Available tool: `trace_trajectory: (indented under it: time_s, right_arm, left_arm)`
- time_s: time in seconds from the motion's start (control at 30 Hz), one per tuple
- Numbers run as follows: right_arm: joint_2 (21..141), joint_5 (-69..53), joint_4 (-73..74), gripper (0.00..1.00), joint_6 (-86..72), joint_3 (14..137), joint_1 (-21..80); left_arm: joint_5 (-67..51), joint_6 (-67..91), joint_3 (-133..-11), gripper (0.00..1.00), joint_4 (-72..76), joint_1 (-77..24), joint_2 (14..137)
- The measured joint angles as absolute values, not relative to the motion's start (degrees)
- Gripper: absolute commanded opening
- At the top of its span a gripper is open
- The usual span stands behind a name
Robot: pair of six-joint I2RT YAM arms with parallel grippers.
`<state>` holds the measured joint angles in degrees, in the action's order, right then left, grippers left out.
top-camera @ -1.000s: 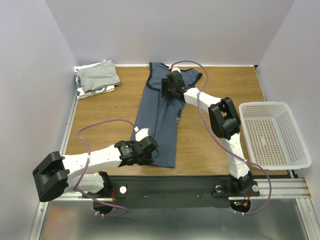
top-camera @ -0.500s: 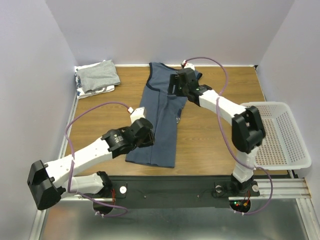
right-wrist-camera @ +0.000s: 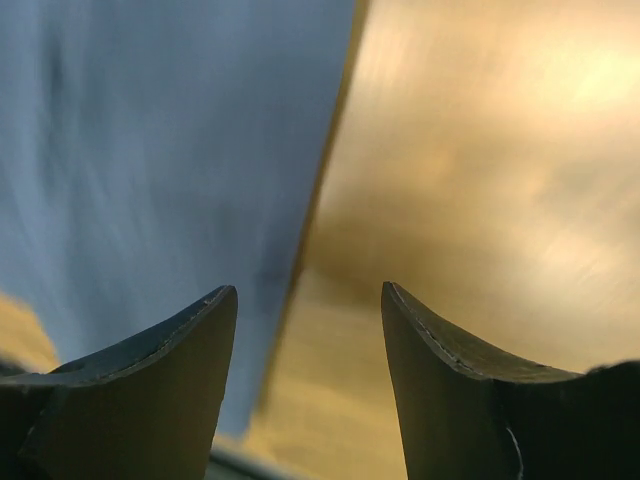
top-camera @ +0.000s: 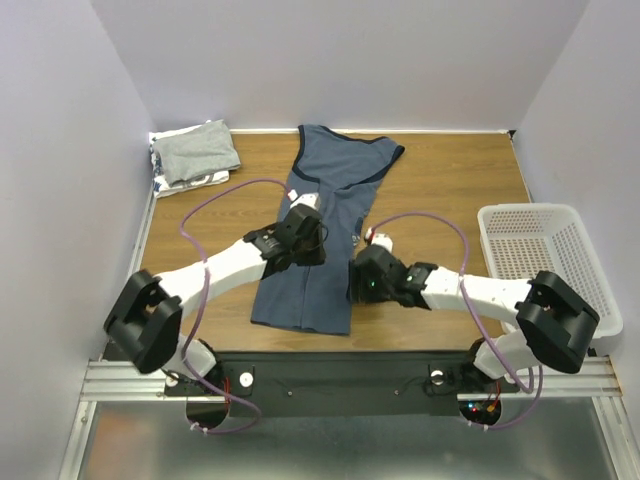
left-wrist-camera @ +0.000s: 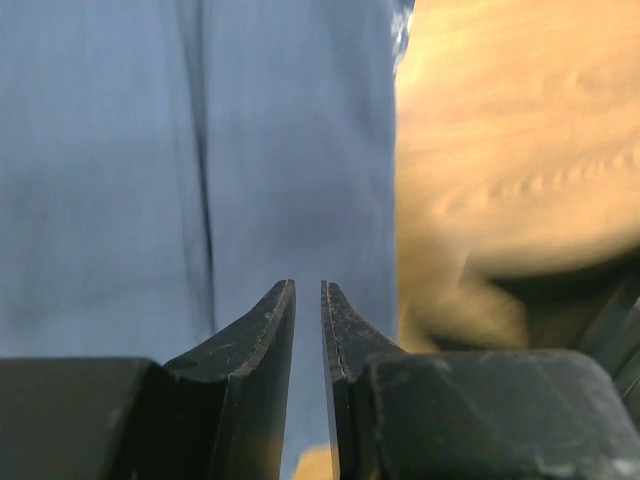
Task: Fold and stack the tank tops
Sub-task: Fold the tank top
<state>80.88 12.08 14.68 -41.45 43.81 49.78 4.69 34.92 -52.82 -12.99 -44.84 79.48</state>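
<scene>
hovering over the slate-blue tank top (top-camera: 335, 180) at frame centre, the left gripper (left-wrist-camera: 308, 292) is pinched nearly closed; the right gripper (right-wrist-camera: 308, 295) gapes by its edge.

Wooden table (top-camera: 450, 180) between plain pale lavender walls (top-camera: 340, 60)
</scene>
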Motion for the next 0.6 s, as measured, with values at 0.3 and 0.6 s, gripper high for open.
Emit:
trace_trajectory:
  time_s: [0.3, 0.6]
  right_arm:
    - [80.58, 11.88, 15.73, 0.69, -52.07, 39.35, 61.17]
    - [82.43, 12.75, 14.76, 0.35, -56.47, 39.40, 64.27]
  left_arm:
    - [2.94, 32.38, -61.63, 0.24, -4.71, -40.84, 94.94]
    - [4.75, 32.18, -65.01, 0.23, -3.55, -39.62, 101.41]
